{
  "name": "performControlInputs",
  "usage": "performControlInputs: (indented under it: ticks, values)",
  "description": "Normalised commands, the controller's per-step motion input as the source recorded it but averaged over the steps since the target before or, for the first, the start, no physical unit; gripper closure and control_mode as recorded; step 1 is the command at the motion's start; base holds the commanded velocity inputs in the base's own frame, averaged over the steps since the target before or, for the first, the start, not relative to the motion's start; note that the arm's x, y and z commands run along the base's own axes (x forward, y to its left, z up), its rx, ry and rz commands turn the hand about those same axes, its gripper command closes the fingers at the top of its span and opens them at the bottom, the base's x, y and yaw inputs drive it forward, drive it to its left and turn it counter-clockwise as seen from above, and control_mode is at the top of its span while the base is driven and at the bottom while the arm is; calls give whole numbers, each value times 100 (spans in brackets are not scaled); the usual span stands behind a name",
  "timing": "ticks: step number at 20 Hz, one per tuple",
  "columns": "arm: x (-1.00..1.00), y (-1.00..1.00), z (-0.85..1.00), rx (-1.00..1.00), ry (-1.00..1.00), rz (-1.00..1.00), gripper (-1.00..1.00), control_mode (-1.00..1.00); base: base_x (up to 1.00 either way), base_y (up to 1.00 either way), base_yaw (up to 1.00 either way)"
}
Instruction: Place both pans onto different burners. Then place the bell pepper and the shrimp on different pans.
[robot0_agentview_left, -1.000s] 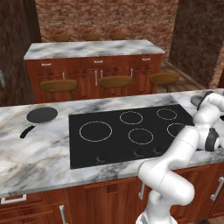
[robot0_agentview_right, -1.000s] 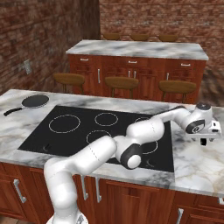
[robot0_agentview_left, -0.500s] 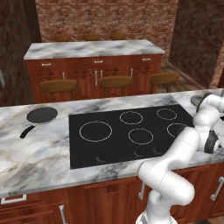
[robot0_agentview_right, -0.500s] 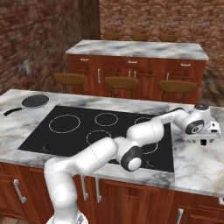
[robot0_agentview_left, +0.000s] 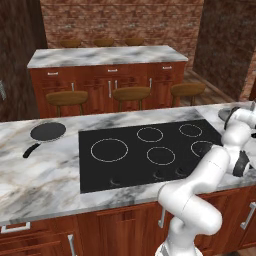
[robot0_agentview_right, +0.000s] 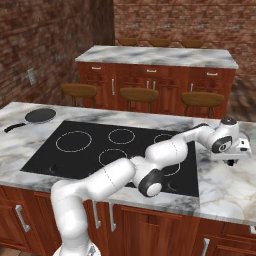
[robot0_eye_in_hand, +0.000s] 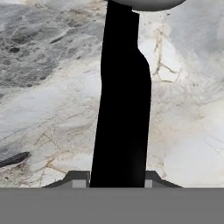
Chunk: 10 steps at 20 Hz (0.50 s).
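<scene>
Gripper has its two fingertips clamped either side of the silver pan's long black handle, way off right of the cooktop on the marble counter, while the black pan sits empty left of the cooktop.

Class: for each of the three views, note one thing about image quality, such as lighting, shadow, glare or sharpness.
Left base view: even, soft rendered light, no glare on the black cooktop. Right base view: the brick wall at left is dim. Hand view: the pan handle is flat black, without shading or highlight, and the marble counter looks soft and blurry up close.
</scene>
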Motion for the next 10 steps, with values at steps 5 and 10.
performControlInputs:
  ticks: [5,10]
  values:
    - [-31,26,0,15,1,0,100,-100,0,0,0]
    - [-56,58,0,13,1,0,100,-100,0,0,0]
